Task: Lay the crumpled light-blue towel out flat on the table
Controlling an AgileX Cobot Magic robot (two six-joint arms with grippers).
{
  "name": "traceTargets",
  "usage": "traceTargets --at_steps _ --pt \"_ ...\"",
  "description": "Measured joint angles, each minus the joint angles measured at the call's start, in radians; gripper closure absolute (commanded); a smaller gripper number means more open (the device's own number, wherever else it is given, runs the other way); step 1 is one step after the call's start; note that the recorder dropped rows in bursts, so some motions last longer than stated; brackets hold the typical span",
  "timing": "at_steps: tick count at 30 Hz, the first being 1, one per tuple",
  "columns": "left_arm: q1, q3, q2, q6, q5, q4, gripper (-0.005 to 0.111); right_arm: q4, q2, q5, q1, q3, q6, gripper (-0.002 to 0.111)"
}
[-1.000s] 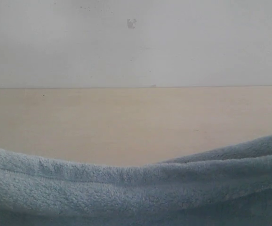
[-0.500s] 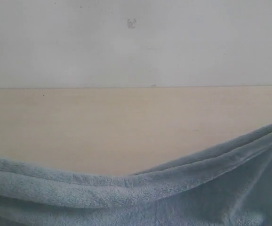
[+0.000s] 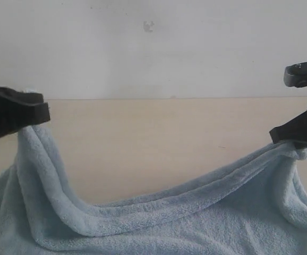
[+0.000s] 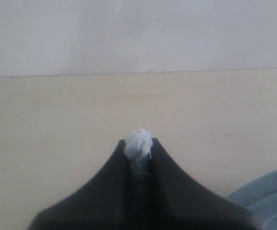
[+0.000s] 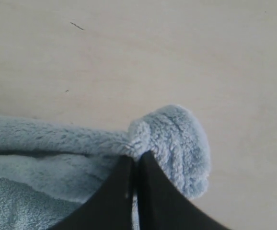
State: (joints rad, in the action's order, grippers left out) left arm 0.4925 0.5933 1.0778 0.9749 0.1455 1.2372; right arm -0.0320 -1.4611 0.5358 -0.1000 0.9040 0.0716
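Just cream matte table (image 3: 143, 138) behind towel (image 3: 159, 223) — wall (image 3: 206, 53) perhaps smudged.

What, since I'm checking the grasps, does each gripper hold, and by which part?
The towel: left gripper pinches a bunched tip at one end of its edge, right gripper the other end.

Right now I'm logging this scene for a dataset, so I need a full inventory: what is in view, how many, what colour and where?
towel: one, light blue, hung between the two pincers, sagging in the middle
table: one, cream-beige, under and beyond the towel
wall: one, pale grey, behind the table
mark: one, small, grey, high on the wall
left pincer: one, black, shut on a towel corner
right pincer: one, black, shut on a bunched towel edge
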Motion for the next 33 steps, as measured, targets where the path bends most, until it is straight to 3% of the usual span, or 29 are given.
traceTargets --at_steps 1,4,7,9,13,16,25,33 --pt "-0.060 0.042 0.004 -0.004 -0.103 -0.007 0.103 0.011 0.000 0.002 0.000 0.000 0.005 0.108" --pt "-0.178 0.113 0.008 -0.009 -0.222 -0.013 0.103 0.023 0.000 0.004 0.000 0.000 0.022 0.108" --pt "-0.403 0.190 0.069 -0.021 -0.453 -0.013 0.103 0.032 0.000 0.007 0.000 0.000 0.028 0.108" --pt "-0.517 0.212 0.156 -0.029 -0.547 -0.013 0.103 0.032 0.000 0.017 0.000 0.000 0.028 0.108" --pt "-0.633 0.215 0.240 -0.033 -0.574 -0.020 0.103 0.032 0.000 0.019 0.000 0.002 0.028 0.108" --pt "-0.677 0.215 0.233 -0.001 -0.583 -0.022 0.103 0.032 0.000 0.020 0.000 0.022 0.028 0.108" --pt "-0.678 0.220 -0.050 -0.023 -0.640 -0.047 0.103 0.032 0.109 0.031 0.000 0.041 0.017 0.108" --pt "-0.678 0.220 -0.296 -0.329 -0.694 -0.369 0.103 0.032 0.387 0.143 0.000 0.041 0.007 0.108"
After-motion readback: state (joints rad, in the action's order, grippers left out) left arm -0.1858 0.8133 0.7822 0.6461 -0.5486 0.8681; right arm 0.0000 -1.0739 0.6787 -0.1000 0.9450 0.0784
